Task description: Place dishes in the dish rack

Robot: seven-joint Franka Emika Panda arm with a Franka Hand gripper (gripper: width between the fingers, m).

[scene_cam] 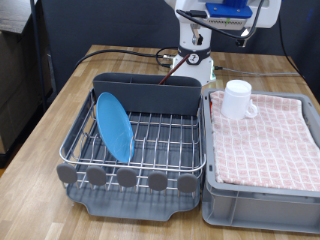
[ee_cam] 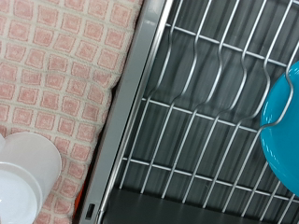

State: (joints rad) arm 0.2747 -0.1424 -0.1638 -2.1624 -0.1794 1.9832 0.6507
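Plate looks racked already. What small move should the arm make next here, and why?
Probably shift toward the white mug and descend over it. The blue plate already stands on edge in the dish rack, while the mug sits on the checked cloth in the crate. The tool itself is visible at the top of the exterior view.

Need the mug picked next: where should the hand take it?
Grip the white mug by its sides, coming from above: it stands upside down, mouth downward, on the checked cloth. Its handle faces the exterior view's bottom right; avoid it.
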